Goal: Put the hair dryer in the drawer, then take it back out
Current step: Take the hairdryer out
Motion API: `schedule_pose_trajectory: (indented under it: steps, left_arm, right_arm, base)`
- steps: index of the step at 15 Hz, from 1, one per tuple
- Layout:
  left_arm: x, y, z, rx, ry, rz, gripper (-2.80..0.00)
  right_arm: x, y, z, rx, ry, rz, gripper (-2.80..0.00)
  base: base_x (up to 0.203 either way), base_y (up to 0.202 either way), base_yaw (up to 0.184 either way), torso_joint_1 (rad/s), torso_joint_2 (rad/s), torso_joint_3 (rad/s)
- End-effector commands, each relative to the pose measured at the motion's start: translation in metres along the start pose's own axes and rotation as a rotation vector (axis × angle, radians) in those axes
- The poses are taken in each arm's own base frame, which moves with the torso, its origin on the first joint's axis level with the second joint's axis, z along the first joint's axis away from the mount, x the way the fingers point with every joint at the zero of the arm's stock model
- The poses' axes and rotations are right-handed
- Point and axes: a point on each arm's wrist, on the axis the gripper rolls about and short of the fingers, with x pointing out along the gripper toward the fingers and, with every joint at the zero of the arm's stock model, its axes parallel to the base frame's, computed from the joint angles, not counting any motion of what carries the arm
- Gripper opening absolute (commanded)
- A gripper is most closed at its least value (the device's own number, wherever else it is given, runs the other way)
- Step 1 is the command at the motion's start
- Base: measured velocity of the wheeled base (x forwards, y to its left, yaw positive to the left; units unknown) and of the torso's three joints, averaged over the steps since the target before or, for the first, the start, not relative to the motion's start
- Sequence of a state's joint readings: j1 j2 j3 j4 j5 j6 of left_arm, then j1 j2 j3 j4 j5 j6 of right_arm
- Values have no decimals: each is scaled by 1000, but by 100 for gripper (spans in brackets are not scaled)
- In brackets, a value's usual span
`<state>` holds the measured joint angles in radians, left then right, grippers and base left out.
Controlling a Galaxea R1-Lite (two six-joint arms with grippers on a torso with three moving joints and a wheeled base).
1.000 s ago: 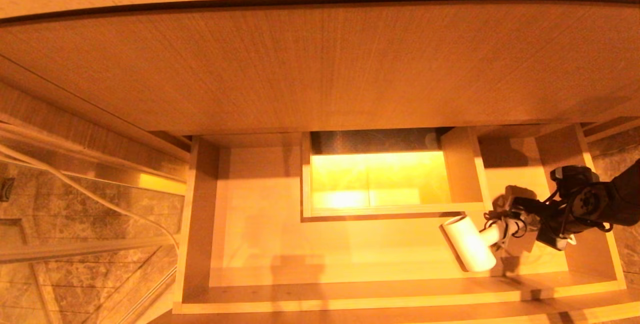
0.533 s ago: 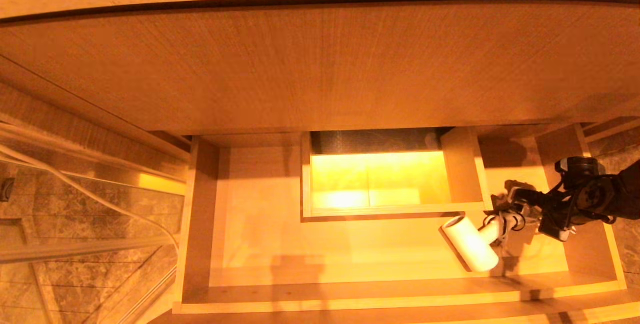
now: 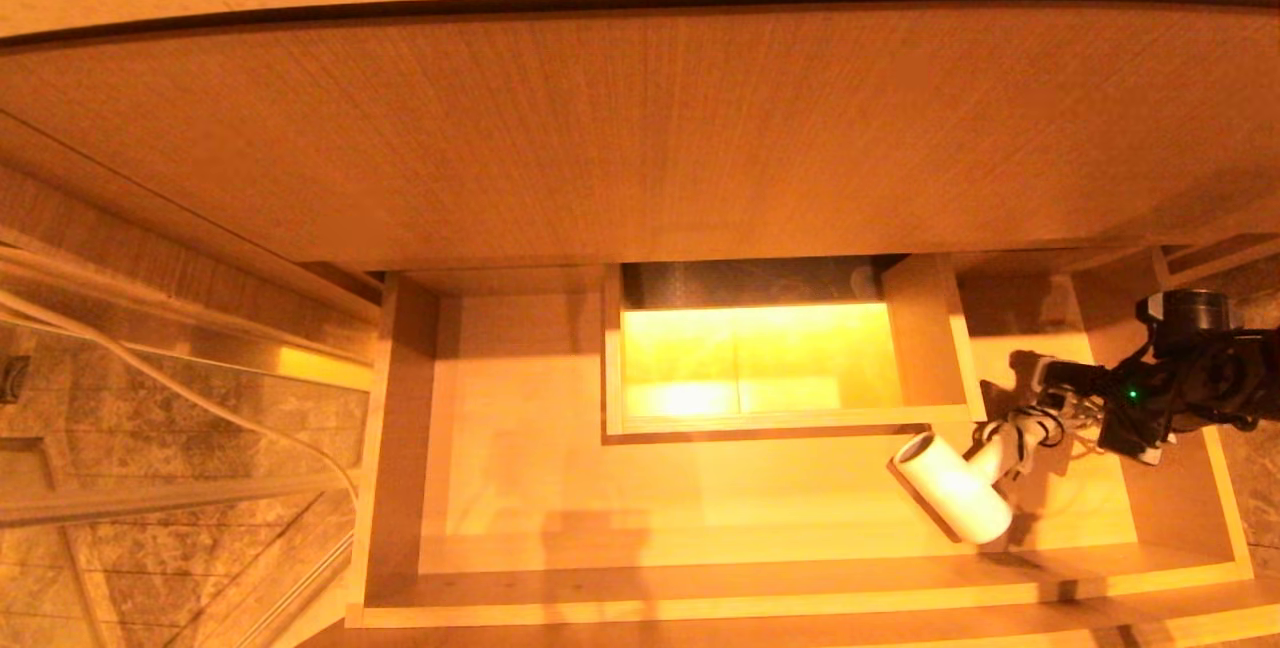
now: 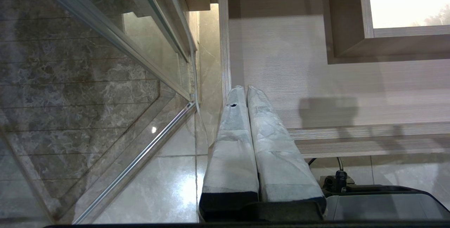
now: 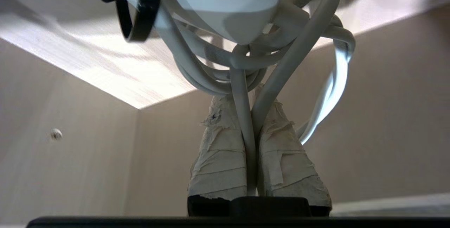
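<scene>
The drawer (image 3: 700,600) stands pulled out, its pale floor showing. The white hair dryer (image 3: 950,496) is inside it at the front right, barrel pointing left and towards the cabinet; whether it rests on the floor I cannot tell. My right gripper (image 3: 1045,420) reaches in from the right and is shut on the dryer's coiled white cord (image 5: 246,122), which runs between the taped fingers (image 5: 219,157). The dryer body (image 5: 225,2) and a black tie (image 5: 140,20) hang just beyond my right gripper (image 5: 251,101). My left gripper (image 4: 246,89) is shut and empty by the drawer's left wall (image 4: 224,62).
A boxed cut-out (image 3: 750,358) rises at the drawer's mid-back. The taller wood panel (image 3: 640,128) overhangs the drawer's back. A glass partition (image 3: 180,448) and marble floor lie to the left. The drawer's right wall (image 3: 1215,488) is close beside my right arm.
My right arm has drawn back to the right and towards the cabinet with the cord in its grip. The dryer has swung and slid slightly right and forward.
</scene>
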<state>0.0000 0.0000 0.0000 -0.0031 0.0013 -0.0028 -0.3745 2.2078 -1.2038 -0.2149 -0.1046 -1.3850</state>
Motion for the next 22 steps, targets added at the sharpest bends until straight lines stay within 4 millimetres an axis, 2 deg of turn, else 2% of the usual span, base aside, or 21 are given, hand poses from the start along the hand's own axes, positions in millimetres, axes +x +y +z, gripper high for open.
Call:
schedule_pose_trajectory:
  steps: [1,4,10,16,22]
  left_arm:
    - [0,0,0,0,0,0,-280]
    - [0,0,0,0,0,0,-280]
    - [0,0,0,0,0,0,-280]
    - [0,0,0,0,0,0,-280]
    - [0,0,0,0,0,0,-280]
  right_arm:
    - [-21,-9,-3,-13,-21,-39,-280]
    - [-41,-8,-8,-36,-39,-47,-280]
    - [-132,10,-23,-26,-69,-119,-280]
    - [-230,52,-39,-8,-92,-275,-280]
    - [-302,99,-53,35,-129,-522,-280]
  base:
    - [0,0,0,0,0,0]
    - [0,0,0,0,0,0]
    - [0,0,0,0,0,0]
    - [0,0,0,0,0,0]
    - [0,0,0,0,0,0]
